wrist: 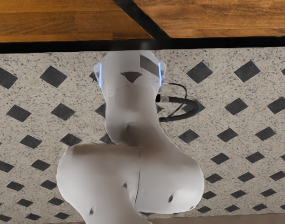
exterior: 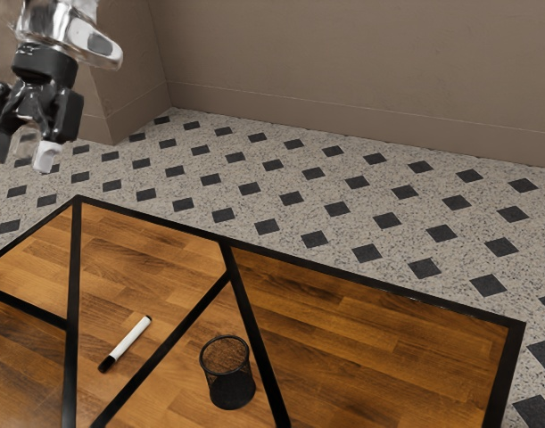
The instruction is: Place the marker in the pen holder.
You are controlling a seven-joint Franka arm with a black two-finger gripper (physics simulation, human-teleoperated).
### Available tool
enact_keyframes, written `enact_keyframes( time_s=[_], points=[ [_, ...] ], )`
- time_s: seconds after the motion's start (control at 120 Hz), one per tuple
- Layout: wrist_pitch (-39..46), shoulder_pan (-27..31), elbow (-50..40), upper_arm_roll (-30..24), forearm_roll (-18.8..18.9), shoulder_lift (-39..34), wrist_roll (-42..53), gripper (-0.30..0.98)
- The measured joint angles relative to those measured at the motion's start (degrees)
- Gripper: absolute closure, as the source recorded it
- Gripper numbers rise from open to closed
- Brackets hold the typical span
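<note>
High at the upper left of the exterior view is my gripper point(exterior: 22, 158), its two fingers spread apart with nothing between them. Well below it, a white marker with black ends point(exterior: 127, 342) lies flat on the wooden table. The pen holder point(exterior: 228, 373), a black mesh cup, stands upright on the table, toward the exterior view's right of the marker and apart from it. Its open mouth faces up.
The wooden table point(exterior: 370, 334) has black dividing strips and a black border. In the wrist view the arm's own pale links point(wrist: 130, 177) stand over the tiled floor, beside the table's black edge point(wrist: 77, 47). A plain wall point(exterior: 343, 71) rises behind.
</note>
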Motion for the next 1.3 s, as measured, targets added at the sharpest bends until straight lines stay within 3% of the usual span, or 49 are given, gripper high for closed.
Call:
enact_keyframes(
  time_s=[0.092,0.2,0.25,0.425,0.567,0.75,0.892,1.042,1.3],
  points=[
    [16.1,0.0,-8.0,1.3,-0.8,0.7,0.3,0.01],
    [27.3,3.0,-13.4,1.6,-1.1,1.9,0.5,0.02],
    [33.0,3.9,-21.6,2.3,-0.7,0.0,0.7,0.02],
    [58.3,5.9,-58.5,3.0,4.0,-16.9,1.0,0.03],
    [77.3,5.9,-76.1,5.6,6.6,-18.7,0.9,0.04],
    [95.1,5.6,-79.2,5.8,8.1,-14.6,0.1,0.06],
    [104.2,5.7,-79.1,5.8,8.5,-11.4,-0.1,0.13],
    [108.9,2.9,-78.7,5.3,9.5,-8.5,-0.3,0.26],
    [111.1,3.3,-78.9,5.3,10.3,-8.2,-0.6,0.46]
  ],
)
